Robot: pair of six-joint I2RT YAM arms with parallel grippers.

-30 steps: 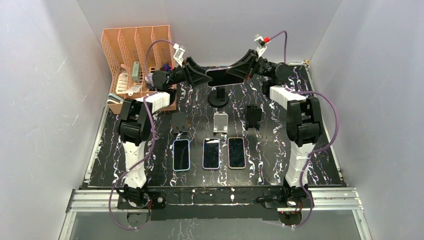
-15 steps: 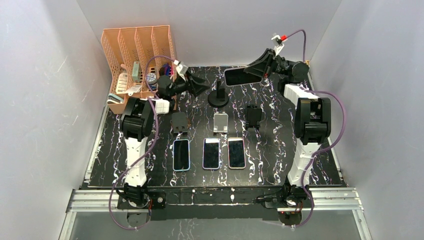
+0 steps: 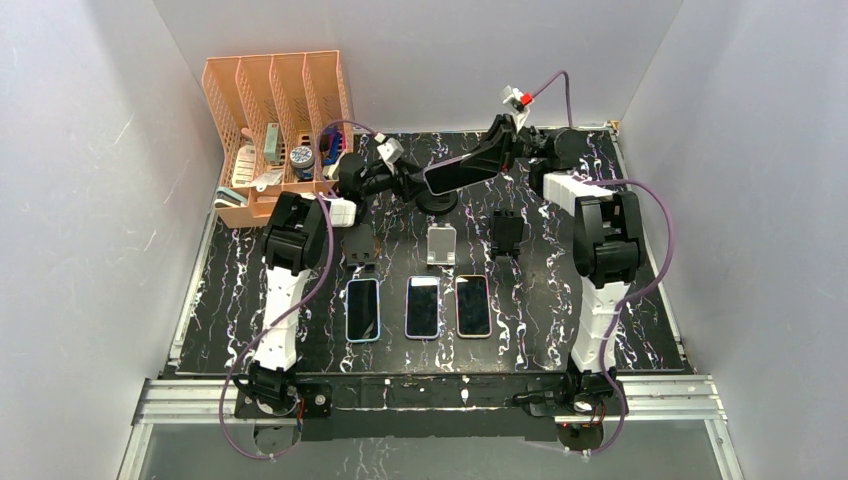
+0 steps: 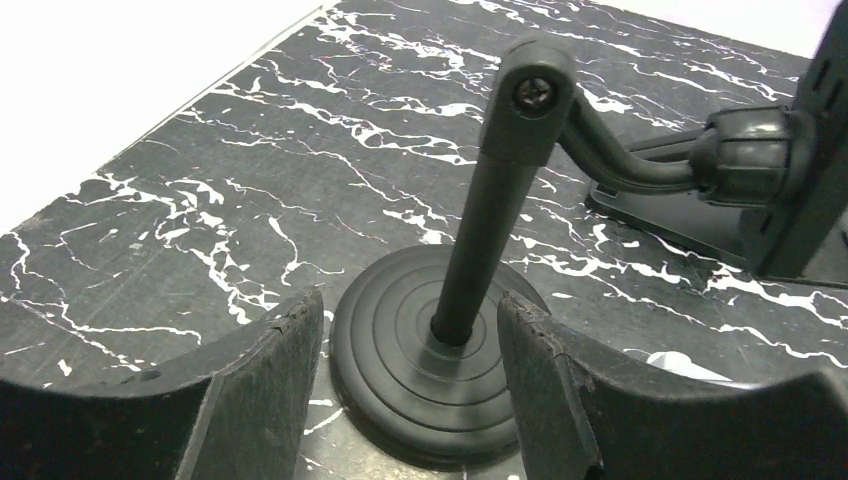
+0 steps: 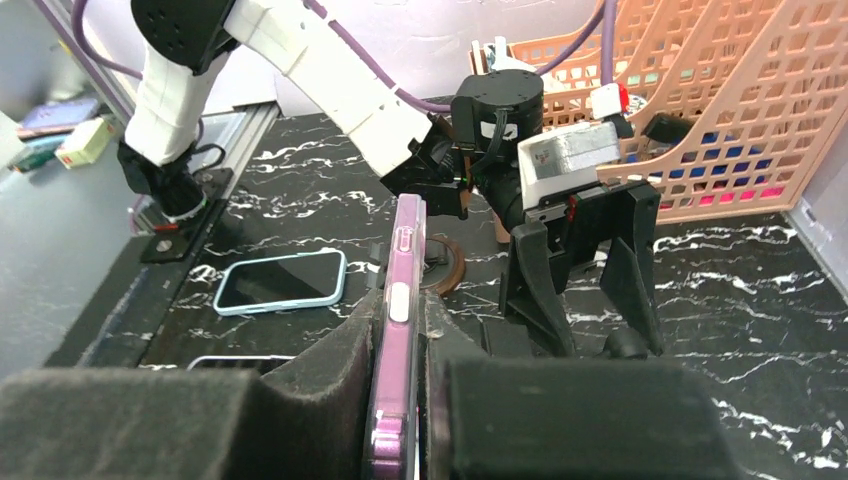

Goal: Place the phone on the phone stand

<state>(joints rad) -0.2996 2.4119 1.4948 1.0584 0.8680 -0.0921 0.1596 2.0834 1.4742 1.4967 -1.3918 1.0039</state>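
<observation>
A black phone stand has a round base [image 3: 437,201] at the table's back middle. In the left wrist view its base [image 4: 440,370] and pole [image 4: 490,220] stand upright, and a bent arm leads to a ball joint [image 4: 745,155] at the right. My left gripper [image 3: 402,181] is open and low, with its fingers [image 4: 250,390] on either side of the base's near edge. My right gripper [image 3: 493,152] is shut on a purple-cased phone [image 3: 455,171] and holds it tilted above the stand. The phone shows edge-on in the right wrist view [image 5: 405,240].
Three phones [image 3: 423,306] lie in a row near the table's front. Three small stands [image 3: 441,245] sit behind them. An orange file organizer [image 3: 275,110] stands at the back left, behind my left arm. White walls close in the sides and the back.
My right gripper has carried the phone a little way down over the stand. My left gripper has moved down to the stand's base.
</observation>
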